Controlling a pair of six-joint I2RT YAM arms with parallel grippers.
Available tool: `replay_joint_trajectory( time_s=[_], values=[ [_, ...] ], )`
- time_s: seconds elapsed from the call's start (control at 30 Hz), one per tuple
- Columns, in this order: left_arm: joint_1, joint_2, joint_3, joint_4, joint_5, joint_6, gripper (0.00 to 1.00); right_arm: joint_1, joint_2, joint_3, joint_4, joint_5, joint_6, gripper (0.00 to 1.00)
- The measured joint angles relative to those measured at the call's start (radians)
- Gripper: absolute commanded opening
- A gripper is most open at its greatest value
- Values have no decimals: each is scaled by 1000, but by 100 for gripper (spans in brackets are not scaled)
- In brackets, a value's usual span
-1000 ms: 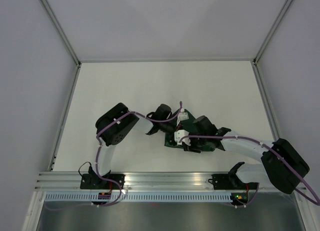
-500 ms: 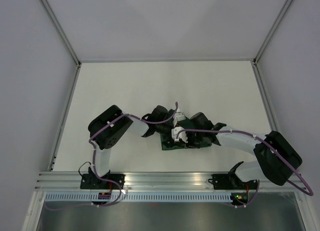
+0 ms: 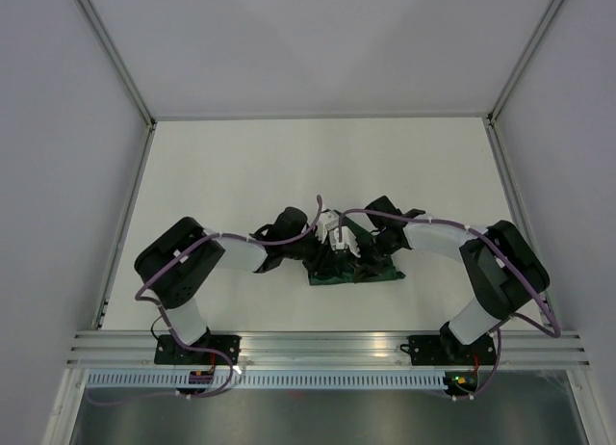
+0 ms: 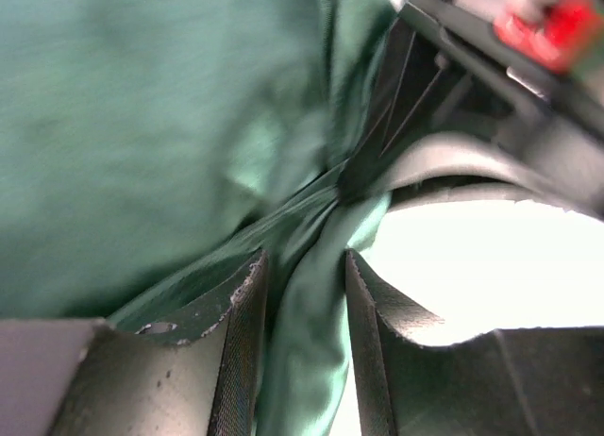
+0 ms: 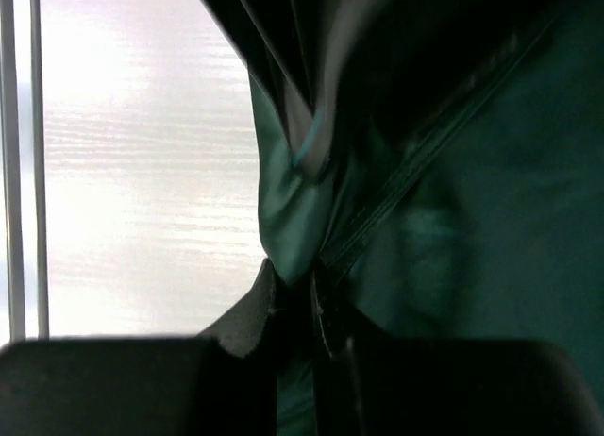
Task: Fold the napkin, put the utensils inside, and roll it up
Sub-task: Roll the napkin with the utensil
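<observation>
The dark green napkin [image 3: 358,270] lies bunched on the white table between both arms, mostly under the gripper heads. My left gripper [image 3: 320,245] is partly open around a fold of the napkin [image 4: 307,323] that runs between its fingers. My right gripper [image 3: 358,245] is shut on another fold of the napkin [image 5: 293,219], with a hem seam running beside it. The two gripper heads sit close together over the cloth. The orange-red utensil is not visible in any view.
The white table [image 3: 241,166] is walled by grey panels at left, right and back. A metal rail [image 3: 318,349] runs along the near edge by the arm bases. The right gripper's black body and a red part [image 4: 557,25] show in the left wrist view.
Both arms have swung left and their wrists have moved slightly apart over the napkin. The cloth is still bunched in about the same place.
</observation>
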Motion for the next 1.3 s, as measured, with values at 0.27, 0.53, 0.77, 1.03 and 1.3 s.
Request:
replay_joint_trajectory(
  time_s=[0.27, 0.53, 0.77, 1.03, 1.3],
  values=[
    [38, -217, -142, 57, -203, -2, 43, -46, 124, 112, -131, -87, -29, 1],
    [-12, -385, -245, 123, -352, 29, 41, -84, 263, 239, -296, -159, -38, 1],
    [-252, -432, -301, 161, -590, 179, 41, -104, 362, 303, -428, -217, -34, 1],
    [-482, -309, -232, 171, -792, 411, 40, -114, 428, 332, -534, -236, -31, 1],
    [-616, -126, -175, 177, -883, 573, 48, -123, 454, 337, -577, -239, -32, 1]
  ],
)
